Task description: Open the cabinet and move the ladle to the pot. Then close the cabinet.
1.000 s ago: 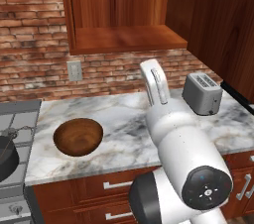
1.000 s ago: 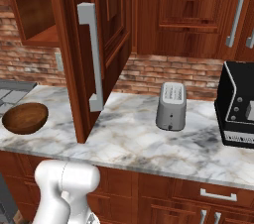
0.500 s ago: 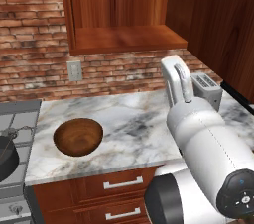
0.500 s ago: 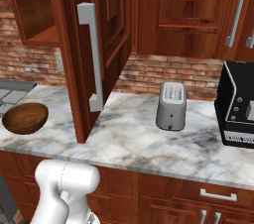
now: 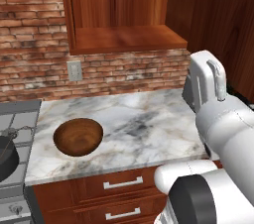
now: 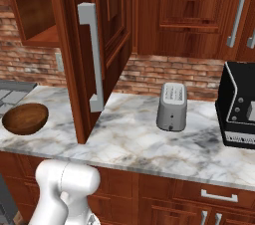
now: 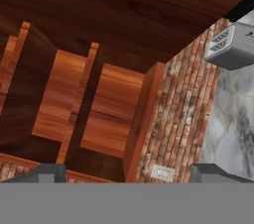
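In the left base view, the pot (image 5: 6, 154) sits at the lower left edge on the stove (image 5: 20, 114), dark and round with a thin loop handle. Just right of it, on the marble counter (image 5: 139, 119), lies a brown wooden bowl (image 5: 78, 136). Above, at the upper centre, the cabinet (image 5: 126, 12) stands open, its shelf bare as far as can be seen; the ladle cannot be made out in any view. The white arm (image 5: 218, 134) fills the lower right.

In the right base view, the bowl (image 6: 25, 118) is at the left edge, and the cabinet door (image 6: 94, 45) swings out toward the camera in the upper left, its long silver handle (image 6: 92, 57) upright. Right of centre a toaster (image 6: 172, 105) stands on the counter, and a black appliance (image 6: 239, 109) sits at the right edge.

In the hand view, the open cabinet (image 7: 99, 99) lies left of centre, the brick wall (image 7: 183, 104) with an outlet (image 7: 162, 172) to its right, and the toaster (image 7: 230, 47) in the upper right. The gripper (image 7: 126, 173) shows its two tips at the bottom, spread wide apart with nothing between them.
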Available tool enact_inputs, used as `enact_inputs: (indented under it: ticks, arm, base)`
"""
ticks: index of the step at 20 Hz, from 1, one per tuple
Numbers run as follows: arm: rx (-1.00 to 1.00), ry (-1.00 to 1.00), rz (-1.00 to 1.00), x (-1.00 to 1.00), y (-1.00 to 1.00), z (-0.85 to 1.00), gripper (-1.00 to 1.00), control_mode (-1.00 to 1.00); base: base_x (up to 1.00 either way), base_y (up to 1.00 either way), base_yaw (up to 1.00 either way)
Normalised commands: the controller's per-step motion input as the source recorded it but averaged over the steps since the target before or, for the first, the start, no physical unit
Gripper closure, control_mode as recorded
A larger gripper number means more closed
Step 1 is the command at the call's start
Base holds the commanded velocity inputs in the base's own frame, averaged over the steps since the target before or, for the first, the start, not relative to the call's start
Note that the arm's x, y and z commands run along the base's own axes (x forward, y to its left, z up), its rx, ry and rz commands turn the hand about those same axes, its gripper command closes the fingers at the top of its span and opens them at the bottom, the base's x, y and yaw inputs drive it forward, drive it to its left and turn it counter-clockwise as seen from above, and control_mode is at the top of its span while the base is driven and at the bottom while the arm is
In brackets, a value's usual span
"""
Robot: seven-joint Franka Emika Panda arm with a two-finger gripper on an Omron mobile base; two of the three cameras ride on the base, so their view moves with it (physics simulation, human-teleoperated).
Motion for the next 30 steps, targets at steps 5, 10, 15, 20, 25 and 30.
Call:
enact_inputs:
  ticks: [5, 10, 15, 20, 25, 30]
  arm:
    - [0.01, -0.06, 0.00, -0.27, -0.33, 0.12, -1.00, -1.00]
    - [0.00, -0.06, 0.00, -0.27, -0.17, 0.08, -1.00, -1.00]
    - [0.00, -0.05, 0.00, -0.21, -0.23, 0.03, -1.00, -1.00]
    - [0.00, -0.04, 0.00, -0.18, -0.25, 0.03, -1.00, -1.00]
    - [0.00, -0.03, 0.00, -0.08, -0.20, 0.02, -1.00, -1.00]
    - [0.00, -0.04, 0.00, -0.05, -0.20, 0.01, -1.00, -1.00]
  base:
    - [0.00, 0.00, 0.00]
    - [0.00, 0.00, 0.00]
    - [0.00, 0.00, 0.00]
    - [0.00, 0.00, 0.00]
    - [0.00, 0.00, 0.00]
    - [0.00, 0.00, 0.00]
